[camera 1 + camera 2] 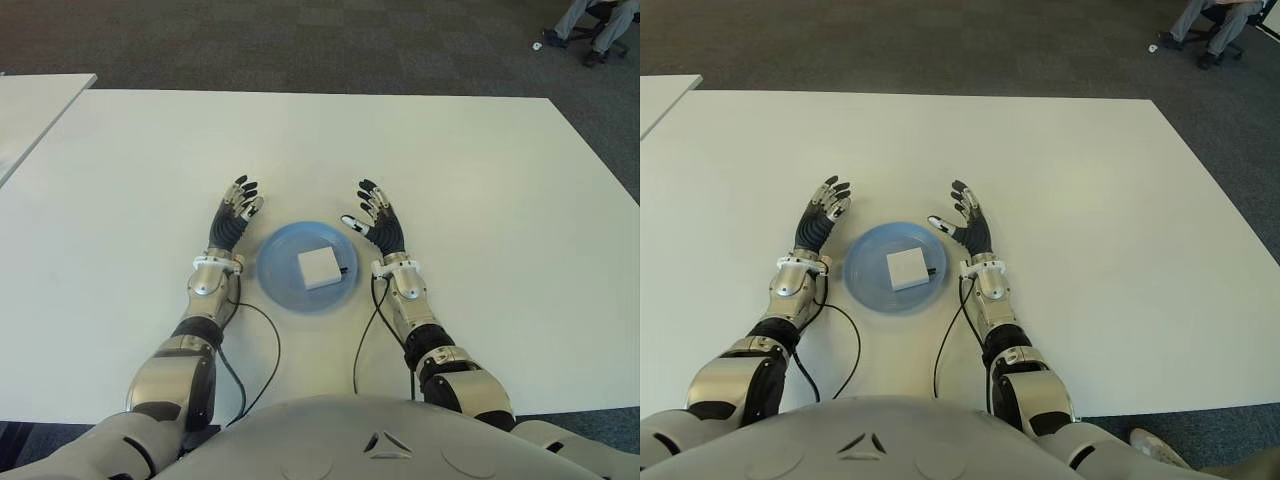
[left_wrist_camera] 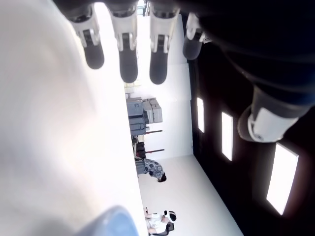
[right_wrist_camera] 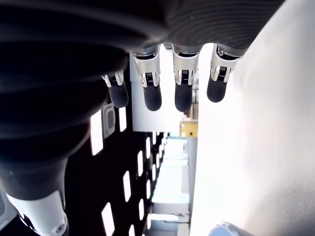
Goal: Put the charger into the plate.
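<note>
A large white table [image 1: 470, 190] fills most of the scene, set on dark grey carpet [image 1: 300, 45] that runs across the 12 o'clock edge and down the 3 o'clock side. A second white table [image 1: 30, 105] shows at about 10 o'clock, separated from the first by a narrow gap. At about 1 o'clock, on the carpet, a seated person's legs [image 1: 592, 25] and the base of an office chair [image 1: 610, 12] are partly visible.

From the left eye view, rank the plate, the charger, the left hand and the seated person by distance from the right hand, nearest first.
1. Plate, just left of the right hand.
2. Charger, on the plate's middle.
3. Left hand, beyond the plate's left side.
4. Person, far right on the carpet.
</note>
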Controlling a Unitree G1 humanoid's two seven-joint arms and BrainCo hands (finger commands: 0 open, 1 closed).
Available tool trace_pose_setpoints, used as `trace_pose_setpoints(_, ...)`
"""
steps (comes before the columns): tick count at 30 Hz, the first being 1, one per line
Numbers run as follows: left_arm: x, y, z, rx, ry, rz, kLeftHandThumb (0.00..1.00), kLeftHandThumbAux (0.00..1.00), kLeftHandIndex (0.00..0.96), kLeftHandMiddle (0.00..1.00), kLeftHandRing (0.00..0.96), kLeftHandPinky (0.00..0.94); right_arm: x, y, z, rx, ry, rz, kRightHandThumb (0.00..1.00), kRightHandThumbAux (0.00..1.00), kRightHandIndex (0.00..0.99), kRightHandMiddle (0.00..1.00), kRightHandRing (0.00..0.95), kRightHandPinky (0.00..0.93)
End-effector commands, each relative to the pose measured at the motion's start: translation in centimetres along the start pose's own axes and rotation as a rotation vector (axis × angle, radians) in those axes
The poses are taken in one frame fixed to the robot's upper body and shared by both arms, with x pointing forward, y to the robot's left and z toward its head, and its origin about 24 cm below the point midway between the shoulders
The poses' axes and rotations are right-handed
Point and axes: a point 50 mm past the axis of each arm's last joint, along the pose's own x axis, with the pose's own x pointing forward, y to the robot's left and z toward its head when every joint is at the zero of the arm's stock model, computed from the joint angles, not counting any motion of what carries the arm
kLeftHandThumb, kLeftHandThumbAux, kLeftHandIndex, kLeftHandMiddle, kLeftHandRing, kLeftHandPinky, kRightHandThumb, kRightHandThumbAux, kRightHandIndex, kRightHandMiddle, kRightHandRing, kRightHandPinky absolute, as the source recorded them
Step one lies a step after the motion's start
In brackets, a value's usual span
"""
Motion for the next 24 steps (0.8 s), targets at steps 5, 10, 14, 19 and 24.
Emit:
trace_pose_setpoints(5,-3.29,0.03,-3.4,-0.079,0.16,0.119,0.0,0.504,0.023,0.077,0.069,0.068,-1.43,0.27,-2.39,0.041,0.161,0.023,0.049,0.708,0.047,0.08,0.073,0.083)
trace_pose_setpoints(10,-3.32,0.2,-3.51,-0.092,0.173,0.15,0.0,0.529,0.014,0.046,0.041,0.051,-1.36,0.35,-2.56,0.056,0.183,0.034,0.059,0.704,0.03,0.06,0.055,0.066)
trace_pose_setpoints(14,-3.37,0.3,-3.58,-0.109,0.178,0.167,0.0,0.549,0.008,0.032,0.028,0.048,-1.17,0.43,-2.65,0.067,0.209,0.047,0.054,0.689,0.02,0.047,0.042,0.053)
trace_pose_setpoints(19,-3.45,0.42,-3.61,-0.117,0.178,0.174,0.0,0.564,0.002,0.027,0.023,0.043,-1.07,0.51,-2.7,0.07,0.229,0.056,0.036,0.656,0.015,0.041,0.036,0.047)
trace_pose_setpoints(24,-3.51,0.5,-3.64,-0.116,0.18,0.177,0.0,0.563,0.002,0.032,0.025,0.046,-1.04,0.56,-2.73,0.071,0.241,0.064,0.016,0.609,0.015,0.044,0.038,0.028)
